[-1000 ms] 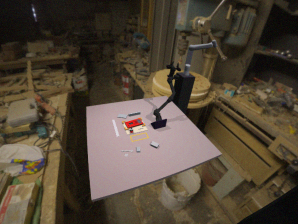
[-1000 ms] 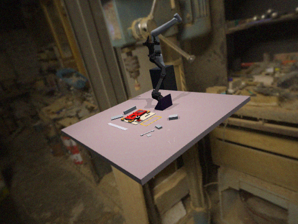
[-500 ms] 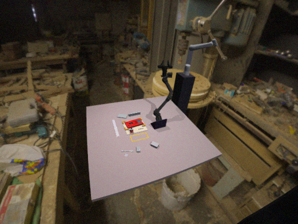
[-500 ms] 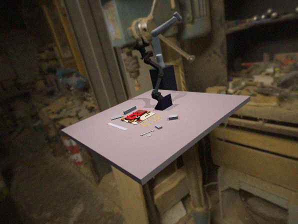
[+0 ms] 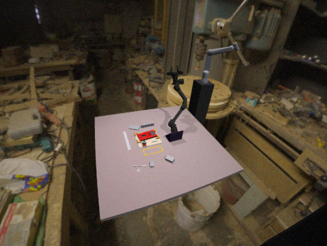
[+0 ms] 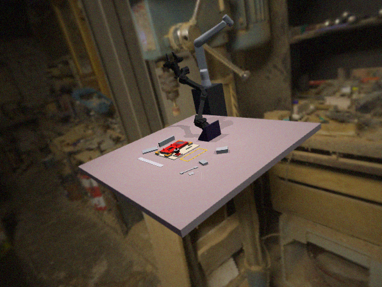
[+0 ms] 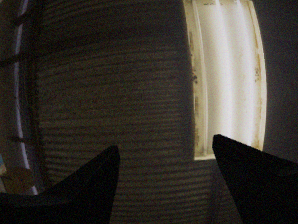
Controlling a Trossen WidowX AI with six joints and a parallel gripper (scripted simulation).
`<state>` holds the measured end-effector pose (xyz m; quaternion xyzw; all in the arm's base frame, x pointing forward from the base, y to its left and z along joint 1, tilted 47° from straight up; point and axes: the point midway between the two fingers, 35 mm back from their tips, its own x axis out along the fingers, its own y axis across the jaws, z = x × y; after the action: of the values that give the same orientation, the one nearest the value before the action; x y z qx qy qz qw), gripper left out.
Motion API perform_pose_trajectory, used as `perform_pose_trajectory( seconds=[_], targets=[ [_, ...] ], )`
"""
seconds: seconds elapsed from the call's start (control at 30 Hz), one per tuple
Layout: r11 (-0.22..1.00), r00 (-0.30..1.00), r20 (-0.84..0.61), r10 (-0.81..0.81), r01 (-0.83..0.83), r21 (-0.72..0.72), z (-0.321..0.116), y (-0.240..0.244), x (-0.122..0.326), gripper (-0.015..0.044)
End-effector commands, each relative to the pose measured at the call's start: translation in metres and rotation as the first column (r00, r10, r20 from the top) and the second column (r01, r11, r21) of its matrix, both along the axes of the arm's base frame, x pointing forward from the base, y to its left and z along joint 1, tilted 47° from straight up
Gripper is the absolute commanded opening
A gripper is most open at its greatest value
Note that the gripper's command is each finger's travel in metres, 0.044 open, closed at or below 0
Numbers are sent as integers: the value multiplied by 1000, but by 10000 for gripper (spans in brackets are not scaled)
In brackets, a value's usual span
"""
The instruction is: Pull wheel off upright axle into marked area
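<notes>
My gripper [image 5: 174, 72] is raised high above the back of the table [image 5: 192, 170], pointing up, well apart from everything on it. Fingers are partly spread with nothing between them; the wrist view shows only a dark ribbed ceiling and a bright light panel [image 7: 226, 72] past the tips.

My base [image 5: 174, 135] sits on the far side of the table, next to the dark pillar [image 5: 201, 99].

The wheel [image 5: 144, 143] is small, dark with a red top, on the cream board [image 5: 153, 141] at its near-left corner, just below the red block [image 5: 145, 135]. Too small to see the axle itself, but the wheel sits on the board, not on the table.

The marked area [image 5: 152, 150], a yellow-outlined rectangle, lies just in front of the board, with bare table inside it. The wheel is just beside its far-left corner, outside the outline.

Other bits around: white strip [image 5: 127, 140] left of the board, two grey bars [image 5: 147, 125] behind it, grey block [image 5: 169, 158] right of the marked area, small grey parts [image 5: 140, 166] nearer the front.
</notes>
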<state>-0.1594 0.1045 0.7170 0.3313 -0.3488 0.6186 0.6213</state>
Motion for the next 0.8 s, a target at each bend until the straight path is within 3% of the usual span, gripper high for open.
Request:
perform_pose_trajectory(
  seconds=[0.0,0.77],
  targets=[
    [999,995,-96,4,2,55,12,-15,47,300],
    [976,839,-541,64,62,211,3,-53,265,300]
  ],
)
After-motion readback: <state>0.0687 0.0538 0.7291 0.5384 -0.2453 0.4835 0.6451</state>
